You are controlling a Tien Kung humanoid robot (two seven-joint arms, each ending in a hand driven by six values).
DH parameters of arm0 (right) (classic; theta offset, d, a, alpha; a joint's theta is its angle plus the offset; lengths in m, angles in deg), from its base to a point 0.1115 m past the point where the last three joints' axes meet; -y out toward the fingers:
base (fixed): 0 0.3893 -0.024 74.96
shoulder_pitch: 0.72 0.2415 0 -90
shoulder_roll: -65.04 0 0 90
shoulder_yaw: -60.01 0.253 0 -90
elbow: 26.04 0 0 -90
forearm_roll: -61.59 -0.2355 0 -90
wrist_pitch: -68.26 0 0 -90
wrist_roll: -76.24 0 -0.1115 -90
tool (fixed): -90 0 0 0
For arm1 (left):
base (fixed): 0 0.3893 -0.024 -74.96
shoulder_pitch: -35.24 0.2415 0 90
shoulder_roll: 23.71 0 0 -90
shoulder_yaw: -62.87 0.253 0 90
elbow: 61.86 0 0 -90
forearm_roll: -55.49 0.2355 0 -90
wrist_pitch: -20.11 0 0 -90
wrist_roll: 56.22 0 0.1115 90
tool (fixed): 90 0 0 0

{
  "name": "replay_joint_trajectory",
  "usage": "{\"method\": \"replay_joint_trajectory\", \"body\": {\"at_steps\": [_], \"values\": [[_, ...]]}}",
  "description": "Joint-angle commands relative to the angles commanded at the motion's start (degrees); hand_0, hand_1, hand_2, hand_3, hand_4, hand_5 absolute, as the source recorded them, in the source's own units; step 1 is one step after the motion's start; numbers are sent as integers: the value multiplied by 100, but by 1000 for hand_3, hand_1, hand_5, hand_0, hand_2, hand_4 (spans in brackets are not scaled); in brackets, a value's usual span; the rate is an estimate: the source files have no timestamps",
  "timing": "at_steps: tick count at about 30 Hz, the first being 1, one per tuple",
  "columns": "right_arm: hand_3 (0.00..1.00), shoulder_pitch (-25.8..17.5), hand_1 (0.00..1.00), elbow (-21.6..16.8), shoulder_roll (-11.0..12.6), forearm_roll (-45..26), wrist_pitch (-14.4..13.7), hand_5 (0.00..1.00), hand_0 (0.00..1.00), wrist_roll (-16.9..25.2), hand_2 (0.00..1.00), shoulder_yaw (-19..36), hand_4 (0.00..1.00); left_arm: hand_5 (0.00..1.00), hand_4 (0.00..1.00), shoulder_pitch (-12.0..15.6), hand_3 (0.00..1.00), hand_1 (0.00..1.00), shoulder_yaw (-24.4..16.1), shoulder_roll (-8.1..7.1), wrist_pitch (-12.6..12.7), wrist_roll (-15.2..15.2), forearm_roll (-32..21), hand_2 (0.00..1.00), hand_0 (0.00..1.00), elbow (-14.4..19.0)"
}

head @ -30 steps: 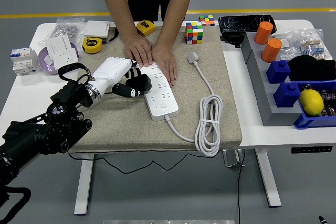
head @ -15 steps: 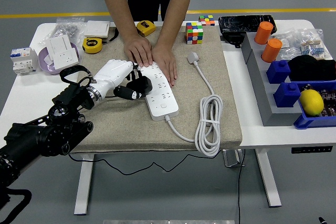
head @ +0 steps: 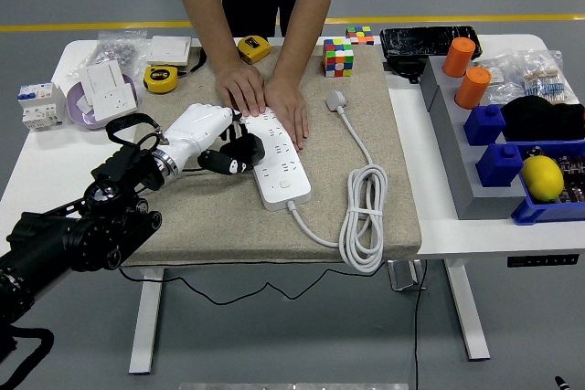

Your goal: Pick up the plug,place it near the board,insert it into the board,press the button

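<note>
At the power strip's left edge, the left hand, fingers pinching the black plug, has barely shifted in the last half-second; the plug touches the strip, apparently seating. A person's hands steady it.

Far end of board: blocked by person's hands | right: coiled cable obstructs | near-left mat: open for passage
</note>
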Motion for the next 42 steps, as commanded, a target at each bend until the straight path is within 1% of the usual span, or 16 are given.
{"method": "replay_joint_trajectory", "body": {"at_steps": [2,3,8,9,14,15,20,21,26,27,30,32,33,38,39,42], "values": [[854,2,905,0,-1,2,4,948,998,0,841,7,998,168,624,0,456,440,9,-4,-25,9,12,432,426,-1],[855,1,905,0,-2,4,8,948,998,-3,841,10,998,182,700,0,537,552,14,-7,-41,14,16,523,494,-1],[855,-13,905,0,-6,42,33,948,998,-33,841,58,998,182,700,2,537,552,43,-23,-166,41,33,523,494,1],[855,-15,913,0,-7,49,32,947,998,-34,841,66,998,270,881,3,578,718,44,-26,-190,43,28,644,597,1],[855,-17,913,0,-6,44,26,947,998,-28,841,62,998,270,881,3,578,718,42,-34,-238,43,32,644,597,11],[855,-15,913,0,-6,45,25,947,998,-28,841,63,998,296,925,0,623,759,42,-34,-242,43,36,710,654,13],[855,-7,913,0,-8,26,31,947,998,-24,841,52,998,296,925,0,623,759,54,-38,-243,40,43,710,654,18],[856,-8,913,0,-7,25,31,947,998,-24,840,51,998,324,954,2,692,790,60,-40,-243,38,39,738,687,19],[856,-26,913,0,0,24,34,947,998,-32,840,51,998,324,954,12,692,790,82,-48,-270,25,11,738,687,45],[856,-32,913,0,0,26,35,946,998,-33,841,52,998,390,998,19,760,835,88,-55,-285,16,-4,775,737,59],[856,-40,913,0,-4,14,37,946,998,-28,841,43,998,390,998,32,760,835,90,-70,-343,-6,-59,775,737,82],[856,-44,913,0,-8,-8,38,946,998,-17,841,24,998,390,998,40,760,835,77,-82,-425,-36,-134,775,737,110],[858,-45,916,0,-10,-8,39,947,998,-16,841,24,998,691,998,42,849,915,70,-88,-471,-58,-184,852,808,124],[858,-45,916,0,-11,-28,42,947,998,-7,841,4,998,691,998,51,849,915,-58,-130,-673,-184,-406,852,808,252],[857,-43,919,0,-10,-27,41,949,998,-8,839,5,998,998,998,57,925,998,-118,-132,-702,-215,-447,949,911,270],[857,-40,919,0,-11,-45,40,949,998,-5,839,-6,998,998,998,77,925,998,-309,-135,-755,-295,-588,949,911,322]]}}
